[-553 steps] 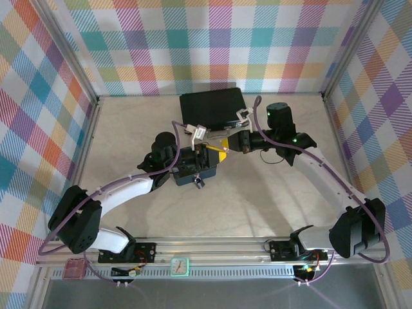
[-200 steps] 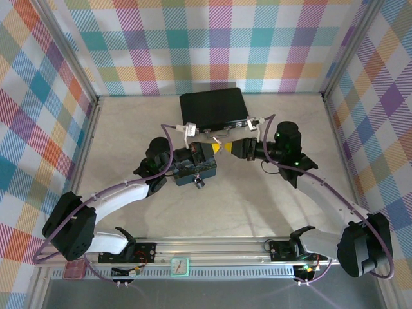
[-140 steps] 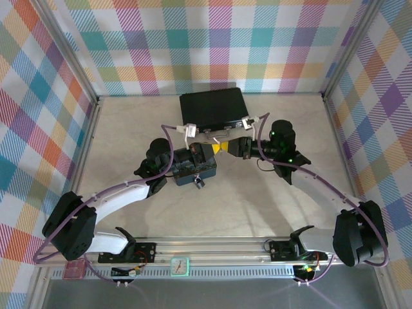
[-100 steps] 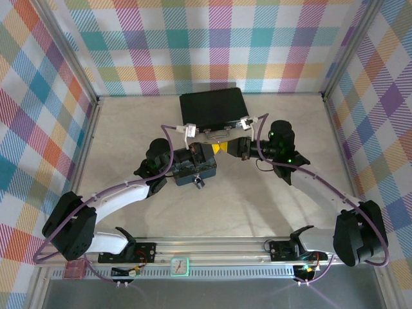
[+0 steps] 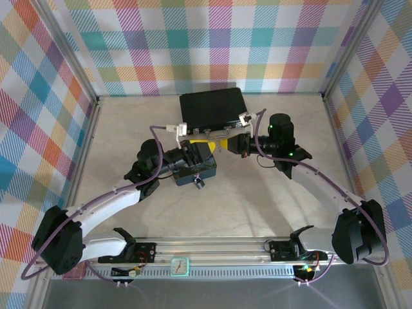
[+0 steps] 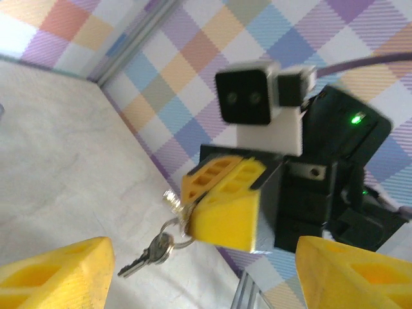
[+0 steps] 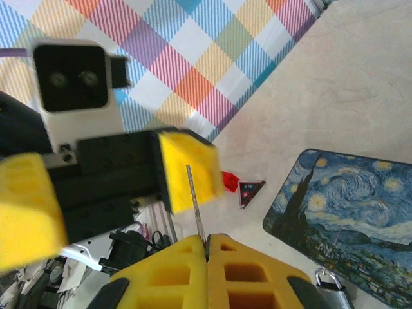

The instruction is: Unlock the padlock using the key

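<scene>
Key (image 6: 147, 253), small, thin and silvery, dangles by its ring (image 6: 172, 226) from the tightly closed right gripper (image 7: 207, 248), facing the empty, wide-open left gripper (image 6: 203, 257), clear of the little padlock (image 7: 328, 281) below that right gripper at the blue box (image 7: 341, 199) edge, so nothing inserted or turned yet, I reckon.

Both my arms reach in over the table and bend toward each other, so my 2 grippers end up nose to nose, close but not touching. My left gripper (image 5: 195, 149) has its 2 yellow fingers (image 6: 55, 267) spread wide apart. My right gripper (image 5: 223, 143) faces it with its fingers (image 7: 174, 267) squeezed tight together, pinching the key (image 7: 196, 196).
</scene>
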Controlling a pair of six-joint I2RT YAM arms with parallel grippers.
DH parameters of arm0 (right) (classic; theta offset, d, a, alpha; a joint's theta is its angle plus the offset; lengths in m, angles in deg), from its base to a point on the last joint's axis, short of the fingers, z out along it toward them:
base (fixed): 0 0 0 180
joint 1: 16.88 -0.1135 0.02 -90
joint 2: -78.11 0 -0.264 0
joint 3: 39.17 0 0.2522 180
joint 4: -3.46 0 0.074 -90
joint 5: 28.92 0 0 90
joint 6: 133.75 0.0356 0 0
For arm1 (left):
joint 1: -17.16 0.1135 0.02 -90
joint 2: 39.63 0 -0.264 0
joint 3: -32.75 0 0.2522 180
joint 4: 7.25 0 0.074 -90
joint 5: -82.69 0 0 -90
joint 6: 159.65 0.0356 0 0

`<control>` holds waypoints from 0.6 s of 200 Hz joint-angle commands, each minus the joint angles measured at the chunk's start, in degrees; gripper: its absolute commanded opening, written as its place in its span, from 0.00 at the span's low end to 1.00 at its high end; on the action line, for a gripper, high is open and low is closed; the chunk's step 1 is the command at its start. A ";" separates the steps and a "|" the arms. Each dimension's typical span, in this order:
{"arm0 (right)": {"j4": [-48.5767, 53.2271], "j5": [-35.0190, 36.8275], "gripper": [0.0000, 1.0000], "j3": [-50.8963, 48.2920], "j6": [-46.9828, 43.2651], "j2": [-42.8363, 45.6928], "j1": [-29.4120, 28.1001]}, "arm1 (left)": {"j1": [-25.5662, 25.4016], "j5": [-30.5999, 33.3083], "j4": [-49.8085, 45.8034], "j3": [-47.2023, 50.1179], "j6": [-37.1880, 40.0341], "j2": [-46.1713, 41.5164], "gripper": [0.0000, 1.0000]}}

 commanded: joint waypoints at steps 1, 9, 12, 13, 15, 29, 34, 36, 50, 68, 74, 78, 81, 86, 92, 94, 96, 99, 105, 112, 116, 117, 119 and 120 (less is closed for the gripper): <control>1.93 -1.71 0.00 0.59 -1.53 1.10 0.46 | 1.34 1.39 -0.18 0.44 0.90 -1.42 0.76; 1.01 -2.51 0.00 0.11 -0.62 1.22 0.50 | 1.35 0.85 0.94 0.33 0.74 -1.12 0.77; 0.56 -2.72 0.00 -0.09 -0.39 1.21 0.52 | 1.38 0.62 1.58 0.24 0.69 -0.89 0.77; 0.49 -2.80 0.00 -0.13 -0.16 1.25 0.53 | 1.45 0.52 1.78 0.22 0.67 -0.82 0.77; 0.26 -2.97 0.00 -0.25 0.01 1.28 0.61 | 1.43 0.38 2.16 0.24 0.64 -0.59 0.77; -1.24 -4.07 0.00 -0.69 1.74 1.20 0.54 | 1.43 -0.63 4.71 0.05 -0.11 1.06 0.77; -1.61 -4.42 0.00 -0.70 2.28 1.12 0.50 | 1.42 -0.96 5.45 0.02 -0.26 1.74 0.77; -1.72 -4.58 0.00 -0.76 2.53 1.14 0.53 | 1.43 -1.15 5.72 -0.06 -0.33 2.02 0.77; -3.64 -5.63 0.00 -1.23 4.40 1.05 0.51 | 1.36 -1.74 7.55 -0.19 -0.96 3.49 0.77; -6.13 -6.84 0.00 -2.14 6.48 0.94 0.55 | 1.36 -1.79 11.47 0.07 -2.65 4.92 0.77; -6.31 -6.93 0.00 -2.27 6.75 0.75 0.55 | 1.34 -1.84 12.89 0.05 -3.30 5.37 0.76; -6.21 -6.86 0.00 -2.28 6.83 0.76 0.55 | 1.35 -1.92 13.49 -0.04 -3.50 5.55 0.76; -6.15 -6.83 0.00 -2.28 6.89 0.69 0.55 | 1.34 -1.99 13.97 -0.14 -3.65 5.76 0.76; -6.33 -7.02 0.00 -2.30 7.13 0.61 0.53 | 1.34 -2.12 14.53 -0.24 -3.83 5.90 0.76; -7.07 -7.32 0.00 -2.49 7.67 0.44 0.57 | 1.34 -2.35 14.99 -0.46 -3.94 6.13 0.76; -7.37 -7.46 0.00 -2.57 7.92 0.40 0.62 | 1.34 -2.38 15.11 -0.48 -3.93 6.18 0.76; -7.77 -7.67 0.00 -2.66 8.12 0.28 0.63 | 1.34 -2.45 15.25 -0.60 -3.96 6.19 0.76; -8.25 -7.78 0.00 -2.69 8.51 0.23 0.63 | 1.34 -2.50 15.39 -0.66 -4.05 6.28 0.76; -8.74 -7.99 0.00 -2.78 9.12 -0.02 0.72 | 1.34 -2.48 15.63 -0.66 -4.07 6.28 0.76; -9.05 -8.11 0.00 -2.72 9.55 -0.28 0.72 | 1.33 -2.44 16.04 -0.55 -4.11 6.37 0.75; -9.37 -8.23 0.00 -2.72 9.90 -0.47 0.72 | 1.29 -2.37 16.30 -0.42 -4.30 6.38 0.74; -9.49 -8.28 0.00 -2.76 9.99 -0.51 0.67 | 1.27 -2.38 16.39 -0.41 -4.29 6.38 0.74; -9.69 -8.33 0.00 -2.79 10.22 -0.61 0.71 | 1.26 -2.25 16.50 -0.34 -4.29 6.43 0.73; -9.91 -8.37 0.00 -2.76 10.33 -0.62 0.72 | 1.25 -2.23 16.57 -0.33 -4.29 6.44 0.73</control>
